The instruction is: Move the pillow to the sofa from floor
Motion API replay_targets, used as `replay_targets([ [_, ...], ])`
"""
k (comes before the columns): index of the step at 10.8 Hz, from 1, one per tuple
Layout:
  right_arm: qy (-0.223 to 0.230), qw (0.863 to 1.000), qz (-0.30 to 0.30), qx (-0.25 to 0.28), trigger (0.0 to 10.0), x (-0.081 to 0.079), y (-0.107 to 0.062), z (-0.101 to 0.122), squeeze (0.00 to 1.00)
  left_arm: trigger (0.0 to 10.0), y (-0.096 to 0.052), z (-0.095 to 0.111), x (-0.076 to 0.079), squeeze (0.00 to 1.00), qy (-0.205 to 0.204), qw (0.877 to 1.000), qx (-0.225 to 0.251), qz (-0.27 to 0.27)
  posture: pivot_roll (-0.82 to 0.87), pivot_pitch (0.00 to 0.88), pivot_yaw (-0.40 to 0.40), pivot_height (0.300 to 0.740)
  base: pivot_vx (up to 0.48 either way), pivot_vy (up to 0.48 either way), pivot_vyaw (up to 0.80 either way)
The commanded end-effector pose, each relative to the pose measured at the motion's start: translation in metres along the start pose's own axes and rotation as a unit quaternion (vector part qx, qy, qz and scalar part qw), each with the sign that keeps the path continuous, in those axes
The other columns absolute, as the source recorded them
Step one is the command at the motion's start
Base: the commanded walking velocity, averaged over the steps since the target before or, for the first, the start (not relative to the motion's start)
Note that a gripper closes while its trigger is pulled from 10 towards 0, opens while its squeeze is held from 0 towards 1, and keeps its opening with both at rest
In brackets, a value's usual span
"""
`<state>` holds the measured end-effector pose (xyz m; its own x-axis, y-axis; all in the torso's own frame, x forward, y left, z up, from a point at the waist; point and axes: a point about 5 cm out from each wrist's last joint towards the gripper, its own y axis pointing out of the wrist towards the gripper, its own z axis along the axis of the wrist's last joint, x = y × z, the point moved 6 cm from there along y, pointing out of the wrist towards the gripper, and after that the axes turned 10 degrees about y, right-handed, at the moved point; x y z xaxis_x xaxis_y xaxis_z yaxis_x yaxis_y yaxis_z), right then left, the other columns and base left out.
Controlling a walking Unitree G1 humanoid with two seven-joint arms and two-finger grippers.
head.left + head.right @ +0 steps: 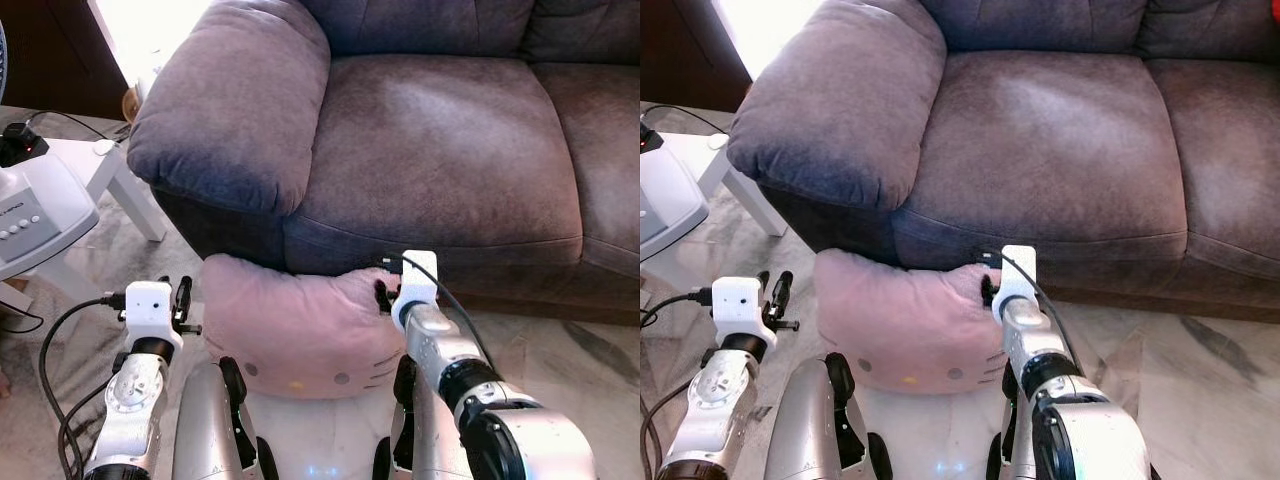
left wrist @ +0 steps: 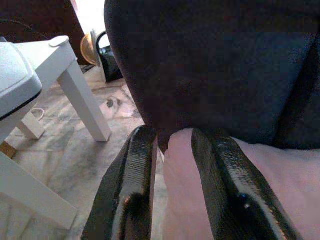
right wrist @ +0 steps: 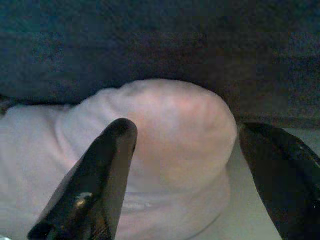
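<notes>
A pink pillow (image 1: 300, 325) with a cat face lies on the floor, leaning against the front of the grey-purple sofa (image 1: 440, 130) below its left armrest (image 1: 230, 100). My left gripper (image 1: 180, 295) is low beside the pillow's left edge. In the left wrist view its fingers (image 2: 135, 190) stand slightly apart, with the pillow's edge (image 2: 280, 175) just beyond them. My right gripper (image 1: 383, 293) is at the pillow's upper right corner. It is open wide, and the rounded ear of the pillow (image 3: 170, 120) sits between its fingers (image 3: 110, 165).
A white side table (image 1: 120, 170) stands at the left, with a white device with buttons (image 1: 30, 210) and black cables (image 1: 55, 340) in front of it. Marble floor (image 1: 560, 350) lies to the right, below the sofa front.
</notes>
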<state>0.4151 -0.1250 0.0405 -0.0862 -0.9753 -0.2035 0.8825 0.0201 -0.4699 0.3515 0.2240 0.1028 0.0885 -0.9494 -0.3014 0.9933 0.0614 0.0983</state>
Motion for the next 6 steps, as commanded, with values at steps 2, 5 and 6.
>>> replay_targets([
  [2, -0.002, 1.000, 0.010, 0.000, 10.0, -0.006, 0.000, -0.002, 1.00, 10.0, -0.004, 0.001, -0.001, 0.00, -0.011, 1.000, -0.003, 0.003, 0.16, 0.234, 0.014, 0.470, 0.000, 0.000, 0.00],
  [5, -0.025, 0.999, 0.022, 0.022, 10.0, -0.009, 0.000, 0.008, 0.00, 10.0, -0.009, 0.010, -0.003, 0.00, -0.034, 0.999, 0.008, 0.011, 0.16, 0.296, 0.013, 0.470, 0.000, 0.000, 0.00],
  [6, -0.025, 0.999, 0.018, 0.029, 10.0, -0.006, 0.000, 0.011, 0.00, 10.0, -0.015, 0.016, -0.005, 0.00, -0.036, 0.999, 0.013, 0.011, 0.17, 0.324, 0.010, 0.470, 0.000, 0.000, 0.00],
])
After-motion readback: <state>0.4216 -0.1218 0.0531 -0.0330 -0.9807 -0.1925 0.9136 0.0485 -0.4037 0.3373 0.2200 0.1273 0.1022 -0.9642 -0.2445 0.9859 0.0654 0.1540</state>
